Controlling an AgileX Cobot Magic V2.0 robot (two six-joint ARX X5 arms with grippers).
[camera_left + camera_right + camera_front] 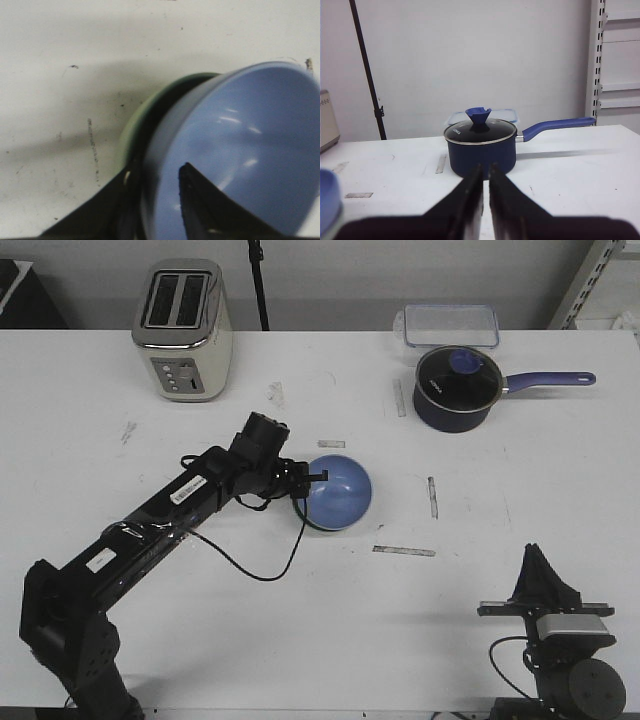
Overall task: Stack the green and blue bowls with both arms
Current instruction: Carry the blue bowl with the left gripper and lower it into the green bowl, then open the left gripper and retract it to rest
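Note:
The light blue bowl (340, 492) sits tilted inside the pale green bowl (129, 131) at the middle of the table. Only a thin green edge (300, 513) shows under it in the front view. My left gripper (312, 478) reaches in from the left and is opening at the blue bowl's (250, 150) near rim. In the left wrist view the gripper (156, 169) has one finger inside the blue bowl and the other outside, against the green rim. My right gripper (535, 552) rests at the front right with its fingers together and holds nothing (486, 167).
A dark blue saucepan (458, 388) with a glass lid stands at the back right, its handle pointing right. Behind it lies a clear lidded box (450, 325). A cream toaster (182, 330) stands at the back left. Tape strips (404, 551) mark the table.

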